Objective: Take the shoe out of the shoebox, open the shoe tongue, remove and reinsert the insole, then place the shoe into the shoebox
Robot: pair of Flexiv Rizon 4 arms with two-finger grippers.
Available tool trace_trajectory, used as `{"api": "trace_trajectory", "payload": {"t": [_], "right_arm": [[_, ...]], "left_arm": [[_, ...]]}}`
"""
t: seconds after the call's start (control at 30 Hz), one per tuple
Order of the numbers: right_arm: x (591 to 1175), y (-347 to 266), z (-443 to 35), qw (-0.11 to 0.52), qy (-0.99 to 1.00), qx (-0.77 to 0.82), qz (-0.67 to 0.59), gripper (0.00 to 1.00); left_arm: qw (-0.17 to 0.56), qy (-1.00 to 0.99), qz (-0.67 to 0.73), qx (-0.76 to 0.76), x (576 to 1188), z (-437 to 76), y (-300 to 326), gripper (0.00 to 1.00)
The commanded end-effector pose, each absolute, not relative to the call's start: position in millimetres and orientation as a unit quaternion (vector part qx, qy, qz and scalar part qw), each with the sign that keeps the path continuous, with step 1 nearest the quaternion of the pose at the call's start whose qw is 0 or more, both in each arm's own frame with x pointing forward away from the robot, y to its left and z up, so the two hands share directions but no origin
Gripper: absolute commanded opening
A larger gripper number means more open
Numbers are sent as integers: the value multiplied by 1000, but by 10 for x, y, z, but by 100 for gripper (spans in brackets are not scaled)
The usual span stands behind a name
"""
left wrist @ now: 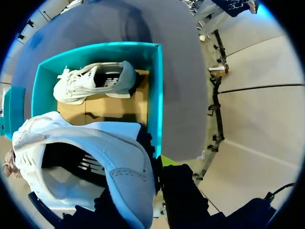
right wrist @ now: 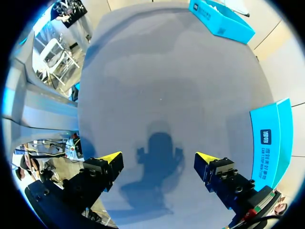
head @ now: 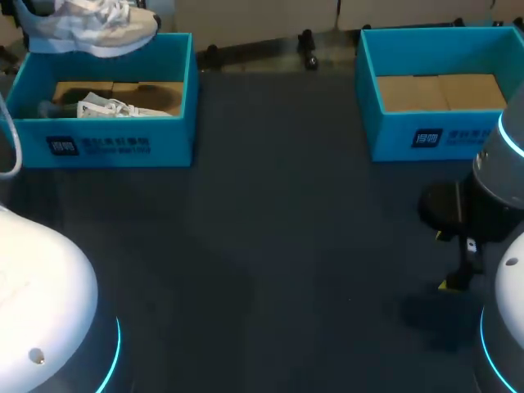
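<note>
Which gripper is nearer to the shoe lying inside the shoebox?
Left. The left gripper, shut on a second shoe, hangs just above the shoebox where the shoe lies; the right gripper is open over the table, far off near the empty shoebox.

Your left gripper (left wrist: pixel 159 169) is raised above the far left of the worktop (head: pixel 286 246), closed on the heel of the shoe (left wrist: pixel 86 162). Only one of its yellow tips shows. Your right arm (head: pixel 499 188) enters from the right side. Its gripper (right wrist: pixel 159 160) points down and hovers well above the worktop, fingers spread wide apart.
</note>
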State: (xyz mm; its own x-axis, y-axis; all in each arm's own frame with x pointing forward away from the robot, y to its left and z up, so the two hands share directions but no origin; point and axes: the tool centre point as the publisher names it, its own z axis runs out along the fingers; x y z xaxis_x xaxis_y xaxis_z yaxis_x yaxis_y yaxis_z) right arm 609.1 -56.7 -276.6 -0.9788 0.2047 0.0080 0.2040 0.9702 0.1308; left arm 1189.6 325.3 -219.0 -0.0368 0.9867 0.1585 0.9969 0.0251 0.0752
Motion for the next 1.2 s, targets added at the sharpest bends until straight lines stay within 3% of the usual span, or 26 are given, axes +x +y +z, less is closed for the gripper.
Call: {"api": "trace_trajectory", "payload": {"t": [0.03, 1.2], "right_arm": [[6075, -574, -2779, 5, 992, 103, 66, 100], [6075, -574, -2779, 5, 992, 103, 66, 100]], "left_arm": [[1, -710, -122, -693, 11842, -2347, 3214, 0], [37, -727, -119, -675, 11838, -2838, 3044, 0]]}}
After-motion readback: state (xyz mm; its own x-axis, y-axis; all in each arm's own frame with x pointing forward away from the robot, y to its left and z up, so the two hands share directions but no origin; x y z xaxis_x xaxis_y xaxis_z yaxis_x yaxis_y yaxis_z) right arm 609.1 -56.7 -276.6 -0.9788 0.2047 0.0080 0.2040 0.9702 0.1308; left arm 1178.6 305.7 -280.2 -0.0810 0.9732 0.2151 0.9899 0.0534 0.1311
